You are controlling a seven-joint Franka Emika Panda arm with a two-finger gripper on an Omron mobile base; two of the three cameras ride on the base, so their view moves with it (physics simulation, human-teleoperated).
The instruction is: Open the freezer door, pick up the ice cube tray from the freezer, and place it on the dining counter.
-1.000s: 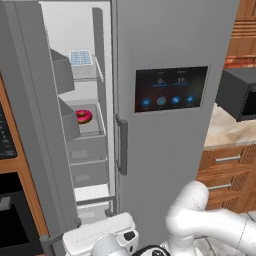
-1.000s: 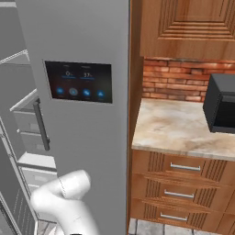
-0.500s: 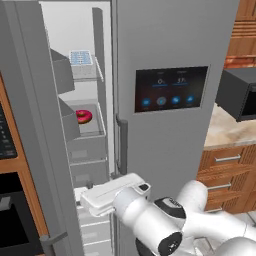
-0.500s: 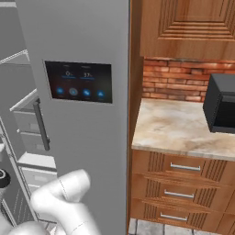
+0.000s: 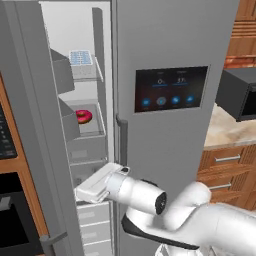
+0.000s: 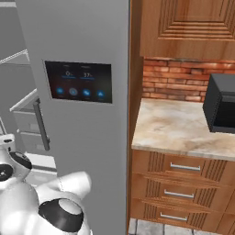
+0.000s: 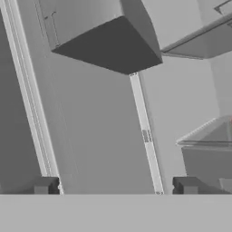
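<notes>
The freezer door [image 5: 25,125] stands swung open at the left, showing its inner side. Inside the freezer [image 5: 85,150], the ice cube tray [image 5: 81,57] lies flat on the top shelf, light blue with small cells. My white hand [image 5: 97,183] reaches into the freezer's lower part, well below the tray. In the hand view the gripper [image 7: 117,188] is open, its fingertips [image 7: 45,186] far apart with nothing between them, facing grey walls and a dark bin [image 7: 113,45]. The dining counter is out of view.
A pink donut [image 5: 84,116] sits on the middle freezer shelf. The grey door with a black display panel [image 5: 170,89] is shut on the right. A black microwave [image 6: 222,103] stands on the wall counter [image 6: 174,128] above wooden drawers [image 6: 183,183].
The arm has risen from the bottom of the left base view and swung left, carrying the hand into the lower freezer opening. The jaws stayed open.
</notes>
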